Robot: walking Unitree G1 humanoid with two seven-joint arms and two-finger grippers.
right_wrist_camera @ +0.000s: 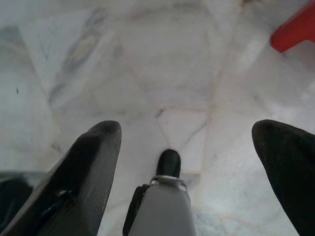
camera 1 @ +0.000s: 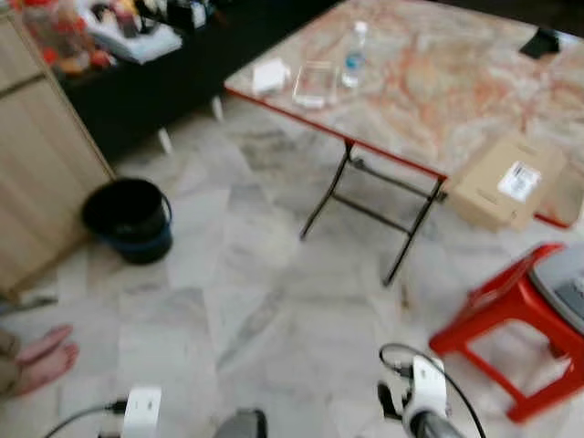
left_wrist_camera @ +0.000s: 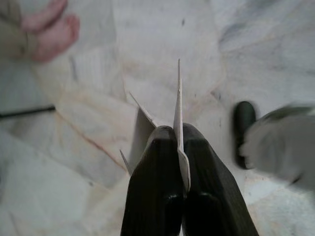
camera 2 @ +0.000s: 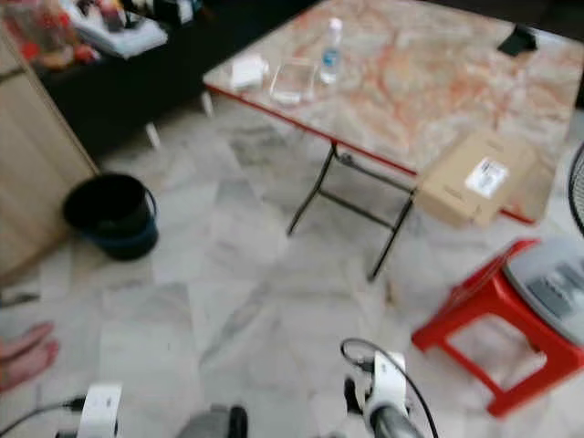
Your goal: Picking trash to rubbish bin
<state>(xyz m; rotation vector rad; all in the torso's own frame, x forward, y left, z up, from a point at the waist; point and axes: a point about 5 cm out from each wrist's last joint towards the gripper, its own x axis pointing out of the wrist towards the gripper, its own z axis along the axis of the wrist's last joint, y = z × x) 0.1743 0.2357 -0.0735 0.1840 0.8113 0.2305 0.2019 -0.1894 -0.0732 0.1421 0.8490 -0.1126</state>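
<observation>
In the left wrist view my left gripper (left_wrist_camera: 178, 132) is shut on a thin white piece of paper (left_wrist_camera: 179, 105) that sticks up between the black fingers (left_wrist_camera: 156, 182), above the marble floor. My right gripper (right_wrist_camera: 187, 130) hangs low over the floor, its two fingers (right_wrist_camera: 91, 164) spread wide apart and open with nothing between them. The rubbish bin (camera 1: 128, 217), a black bucket with a blue handle, stands on the floor ahead to my left, beside a wooden cabinet (camera 1: 36, 169). Both wrists (camera 1: 141, 411) sit at the bottom edge of the eye views.
A folding marble-pattern table (camera 1: 429, 109) ahead on the right carries a water bottle (camera 1: 354, 57), a clear container (camera 1: 315, 84), white tissue (camera 1: 270, 76) and a cardboard box (camera 1: 506, 182). A red stool (camera 1: 511, 315) stands at the right. A person's bare feet (camera 1: 41, 358) rest at the left.
</observation>
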